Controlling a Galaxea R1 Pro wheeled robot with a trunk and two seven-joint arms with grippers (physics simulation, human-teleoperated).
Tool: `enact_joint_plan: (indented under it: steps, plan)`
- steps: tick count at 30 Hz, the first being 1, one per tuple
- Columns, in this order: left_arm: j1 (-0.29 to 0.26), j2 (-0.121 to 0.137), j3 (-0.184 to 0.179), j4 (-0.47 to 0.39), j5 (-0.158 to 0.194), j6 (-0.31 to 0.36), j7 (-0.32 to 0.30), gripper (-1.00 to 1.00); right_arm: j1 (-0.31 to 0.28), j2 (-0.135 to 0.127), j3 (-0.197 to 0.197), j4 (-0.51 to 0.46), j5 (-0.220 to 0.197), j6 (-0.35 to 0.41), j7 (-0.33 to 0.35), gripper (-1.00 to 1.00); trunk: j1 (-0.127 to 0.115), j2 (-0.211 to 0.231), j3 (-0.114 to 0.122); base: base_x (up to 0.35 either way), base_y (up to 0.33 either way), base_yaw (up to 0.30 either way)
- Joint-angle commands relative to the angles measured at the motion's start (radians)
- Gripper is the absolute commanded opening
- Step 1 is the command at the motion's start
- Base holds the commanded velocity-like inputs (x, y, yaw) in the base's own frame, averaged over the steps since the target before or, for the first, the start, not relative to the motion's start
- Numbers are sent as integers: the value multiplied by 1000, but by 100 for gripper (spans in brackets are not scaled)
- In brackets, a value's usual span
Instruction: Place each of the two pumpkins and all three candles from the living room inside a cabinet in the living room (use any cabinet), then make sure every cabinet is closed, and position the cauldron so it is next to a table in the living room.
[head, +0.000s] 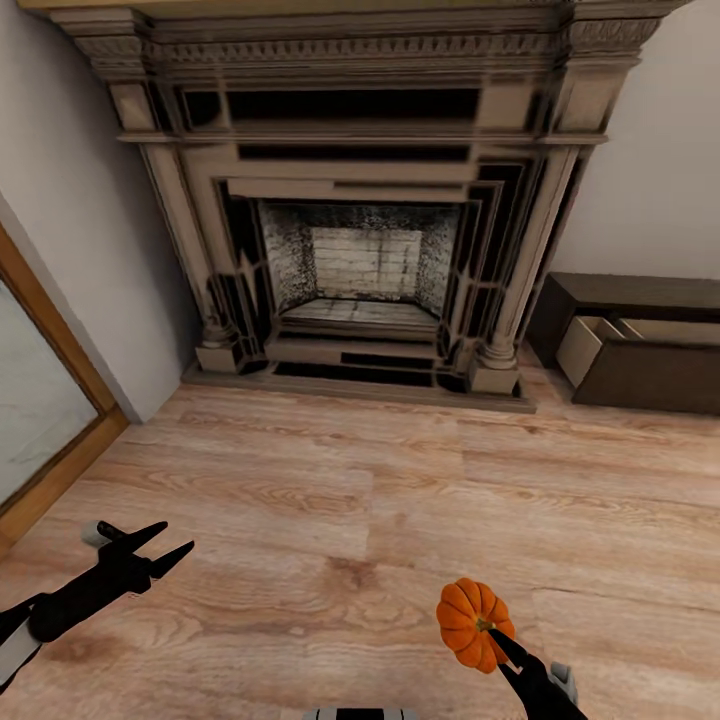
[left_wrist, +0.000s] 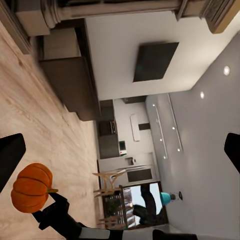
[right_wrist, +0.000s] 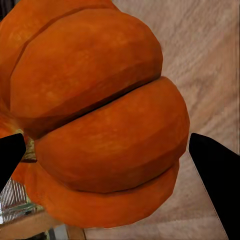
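Bare wood floor (head: 330, 500) ahead — fireplace (head: 360, 230) beyond, open-drawered cabinet (head: 640, 345) right

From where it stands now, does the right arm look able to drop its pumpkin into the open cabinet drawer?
Probably not yet. The right gripper holds the pumpkin low and near, while the open drawer of the cabinet lies far off across bare floor; nothing blocks the way.

**A home living room, open to a kitchen**

You are looking at a house interior. An ornate carved fireplace (head: 365, 200) with a brick firebox stands against a plain pale wall (head: 655, 170), over a wood-plank floor (head: 330, 500). Beside it sits a low dark-brown cabinet (head: 640, 340) with one drawer pulled open. Your left wrist view shows kitchen cupboards (left_wrist: 107, 137), wooden chairs (left_wrist: 111, 181) and recessed ceiling lights (left_wrist: 226, 70).
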Motion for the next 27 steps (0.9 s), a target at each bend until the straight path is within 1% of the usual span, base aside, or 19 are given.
enact_joint_plan:
  steps: [1,13,21,24,27]
  plan:
    - [0,1,-6,0,5,11,-5,100,-2,0,2,3,-11,11,8,-100,0,0,-1,0,0,-289]
    - [0,1,-6,4,14,9,-5,100,-2,0,2,4,-11,10,8,-100,0,0,-1,0,0,-289]
    - [0,1,-6,4,9,9,-5,100,-2,0,2,4,-11,10,6,-100,0,0,-1,5,0,-289]
    - [0,1,-6,4,7,9,-5,100,-2,0,2,4,-11,10,6,-100,0,0,-1,130,0,-289]
    - [0,1,-6,4,4,8,-5,100,-2,0,2,4,-11,10,6,-100,0,0,-1,275,0,-289]
